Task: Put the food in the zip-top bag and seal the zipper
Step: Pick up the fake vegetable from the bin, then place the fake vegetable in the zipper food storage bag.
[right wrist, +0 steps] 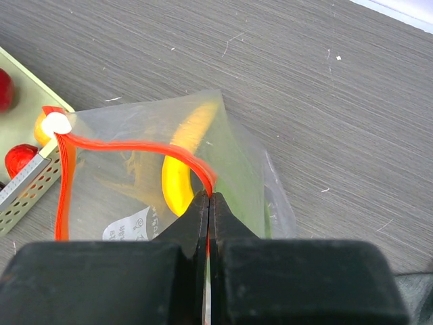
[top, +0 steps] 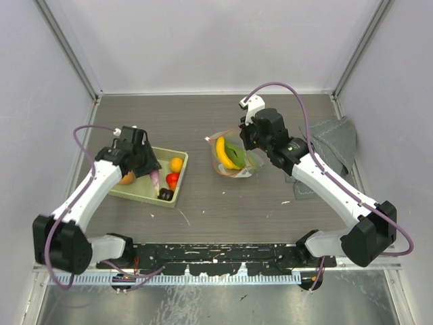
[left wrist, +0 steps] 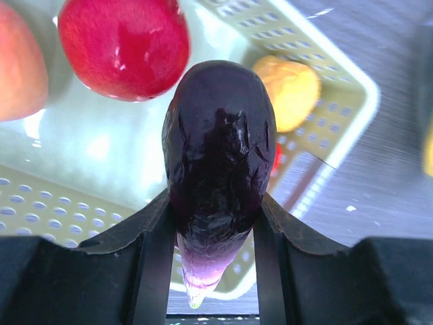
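Loading: dark purple toy aubergine is clasped by left gripper, red-orange zipper strip pinched by right gripper; transfer into centre-frame clear plastic bag is judged next.

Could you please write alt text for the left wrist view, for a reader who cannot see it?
The left tool grips a dark purple toy eggplant between its two black fingers. Behind it lies a pale green basket holding a red fruit and a yellow-orange fruit.
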Robot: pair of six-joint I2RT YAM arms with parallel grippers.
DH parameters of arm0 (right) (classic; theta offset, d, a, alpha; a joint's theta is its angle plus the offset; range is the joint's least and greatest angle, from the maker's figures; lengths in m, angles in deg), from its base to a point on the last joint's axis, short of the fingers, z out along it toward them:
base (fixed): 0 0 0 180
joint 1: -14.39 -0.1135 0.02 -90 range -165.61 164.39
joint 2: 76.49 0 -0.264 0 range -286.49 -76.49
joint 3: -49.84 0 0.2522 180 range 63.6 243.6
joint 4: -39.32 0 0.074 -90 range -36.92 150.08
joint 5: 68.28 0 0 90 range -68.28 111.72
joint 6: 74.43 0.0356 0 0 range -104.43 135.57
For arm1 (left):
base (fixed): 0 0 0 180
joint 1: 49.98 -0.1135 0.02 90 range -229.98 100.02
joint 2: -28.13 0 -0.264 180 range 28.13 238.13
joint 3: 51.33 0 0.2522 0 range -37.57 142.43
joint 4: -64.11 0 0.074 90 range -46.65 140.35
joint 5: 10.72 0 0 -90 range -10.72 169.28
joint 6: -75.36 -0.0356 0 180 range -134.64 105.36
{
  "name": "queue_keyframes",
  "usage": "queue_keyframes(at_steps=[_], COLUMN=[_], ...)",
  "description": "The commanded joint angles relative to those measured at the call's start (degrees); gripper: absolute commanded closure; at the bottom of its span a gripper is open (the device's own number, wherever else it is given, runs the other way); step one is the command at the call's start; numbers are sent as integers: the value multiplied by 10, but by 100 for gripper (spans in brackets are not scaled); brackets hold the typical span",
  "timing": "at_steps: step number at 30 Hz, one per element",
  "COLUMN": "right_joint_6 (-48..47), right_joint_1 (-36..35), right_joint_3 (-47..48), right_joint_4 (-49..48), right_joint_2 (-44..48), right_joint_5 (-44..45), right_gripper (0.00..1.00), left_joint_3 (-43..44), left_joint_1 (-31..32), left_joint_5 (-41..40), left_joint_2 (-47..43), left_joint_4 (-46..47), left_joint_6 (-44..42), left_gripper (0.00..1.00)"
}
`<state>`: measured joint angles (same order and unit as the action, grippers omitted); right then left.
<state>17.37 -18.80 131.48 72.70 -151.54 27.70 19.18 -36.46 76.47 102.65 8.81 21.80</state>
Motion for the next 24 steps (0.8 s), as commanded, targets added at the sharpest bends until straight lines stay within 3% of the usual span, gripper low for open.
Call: queue_keyframes(at_steps=[1, 7, 16, 24], right_joint_6=[11, 22, 59, 113], right_joint_1=[2, 2, 2, 2], right_joint_3=[2, 0, 1, -41], right_joint_4=[-48, -54, -61, -119], right_joint_2=[14, 15, 17, 46], right_joint_5=[-11, -18, -41, -45], right_gripper=[100, 100, 100, 100], left_joint_3=[9, -1, -59, -79], left_joint_1=[40, 111, 233, 274], left_joint_5=[-12, -31, -121, -175], left_joint_2=[-90, -161, -212, -215], left_joint_4=[4, 59, 229, 356], left_joint_6=[58, 123, 179, 189], left_gripper=[99, 100, 100, 100])
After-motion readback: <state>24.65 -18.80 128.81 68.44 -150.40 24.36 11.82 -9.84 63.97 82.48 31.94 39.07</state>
